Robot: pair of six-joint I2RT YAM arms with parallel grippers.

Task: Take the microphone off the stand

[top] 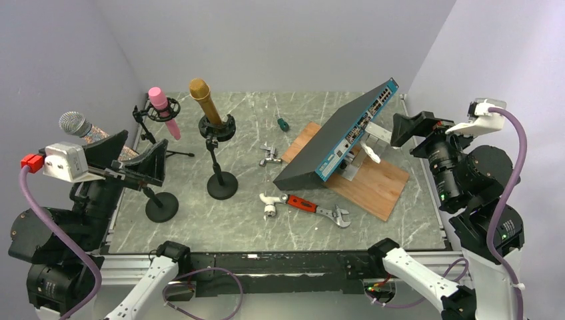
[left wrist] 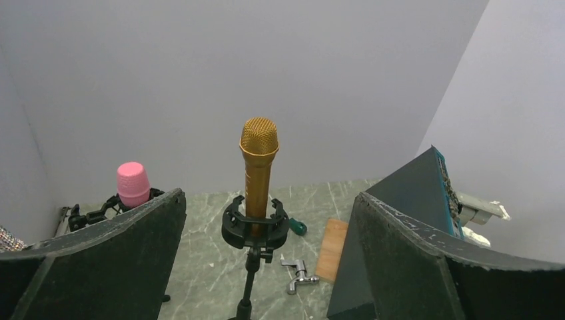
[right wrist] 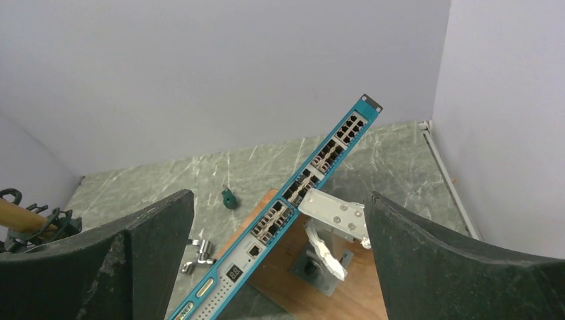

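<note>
Top view first: the gold microphone (top: 205,101) sat in the ring clip (top: 218,127) of the rightmost stand (top: 222,183), head up, long axis close to upright with a bit of a lean. A pink microphone (top: 163,110) and a silver microphone (top: 75,124) were on their own stands further left, so I'm only guessing gold was the target. The left gripper (top: 136,160) hung at the left edge with its jaws spread wide and nothing in them. The gold mic was forward and to its right, near but not touching. The right gripper (top: 416,130) was well apart on the far side, with the propped-up network switch (top: 340,137) between it and the stand.

Left wrist view: the mic stood dead centre between the two dark fingers (left wrist: 100,260), handle straight up out of the clip. Looked to me like a pull up along the handle was the way out.

Right wrist view: jaws wide and empty, pointed at the switch. Only a sliver of gold showed at the left edge. Left arm's job, I'd say.
</note>
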